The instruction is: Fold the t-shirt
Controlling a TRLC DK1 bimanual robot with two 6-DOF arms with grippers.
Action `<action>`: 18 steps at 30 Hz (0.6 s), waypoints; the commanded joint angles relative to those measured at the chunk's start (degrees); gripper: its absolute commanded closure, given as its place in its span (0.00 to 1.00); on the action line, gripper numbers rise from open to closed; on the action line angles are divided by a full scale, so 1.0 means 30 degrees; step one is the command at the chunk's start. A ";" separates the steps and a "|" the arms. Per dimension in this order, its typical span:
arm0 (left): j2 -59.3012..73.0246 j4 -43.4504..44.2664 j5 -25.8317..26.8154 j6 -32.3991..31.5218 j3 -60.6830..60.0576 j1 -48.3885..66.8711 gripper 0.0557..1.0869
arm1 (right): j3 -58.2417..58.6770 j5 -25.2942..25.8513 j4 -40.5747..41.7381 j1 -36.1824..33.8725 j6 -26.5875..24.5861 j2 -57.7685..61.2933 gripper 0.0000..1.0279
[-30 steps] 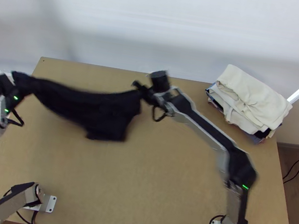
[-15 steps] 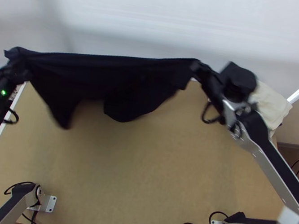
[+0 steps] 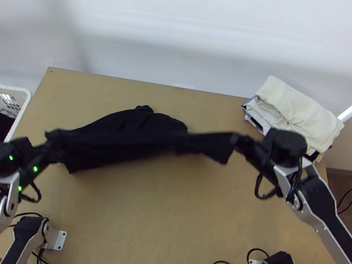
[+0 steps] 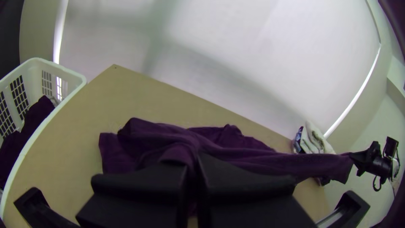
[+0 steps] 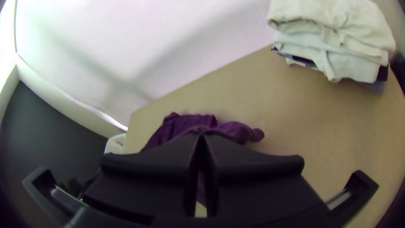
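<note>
In the top view the black t-shirt [image 3: 121, 137] is stretched between both grippers, its far part bunched on the table. My left gripper [image 3: 58, 150] holds its left end, and my right gripper [image 3: 238, 142] holds a narrow part at its right end. In the left wrist view the shirt [image 4: 168, 141] looks purple, and my left gripper [image 4: 193, 162] is shut on it. The right wrist view has my right gripper [image 5: 201, 139] shut on the cloth, with more of the shirt [image 5: 185, 122] lying rumpled beyond.
A stack of folded clothes [image 3: 296, 116] sits at the table's far right corner. At the left edge stands a white basket [image 3: 1, 89] with dark cloth inside. Bare tabletop [image 3: 162, 215] lies in front of the shirt.
First the right gripper swung right, stretching the raised shirt. Since then both grippers have come nearer the table's front edge, the left also inward, and the shirt's far part has come down onto the table.
</note>
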State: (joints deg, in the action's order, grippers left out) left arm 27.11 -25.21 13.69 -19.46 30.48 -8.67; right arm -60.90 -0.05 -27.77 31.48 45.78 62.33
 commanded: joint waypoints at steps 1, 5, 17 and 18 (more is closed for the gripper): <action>-0.1069 -0.0766 -0.0434 0.0834 -0.1429 -0.0041 0.97 | 0.1493 -0.0158 -0.0910 0.0521 0.0062 -0.0765 0.97; -0.1303 -0.0825 -0.0492 0.1918 -0.3011 -0.0100 0.97 | 0.3456 -0.1154 -0.1115 0.1341 0.0502 -0.0267 0.97; 0.2066 0.2867 -0.0521 0.2855 -0.4242 -0.1008 0.97 | 0.1757 -0.2208 0.1053 0.3157 0.2172 0.8082 0.97; 0.2329 0.3101 -0.0580 0.2826 -0.4271 -0.1008 0.97 | 0.1317 -0.2208 0.1376 0.3275 0.2260 0.8698 0.97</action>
State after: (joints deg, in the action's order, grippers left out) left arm 32.34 -18.00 12.58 -11.88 18.72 -11.27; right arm -52.95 -6.35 -25.71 40.56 50.78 83.94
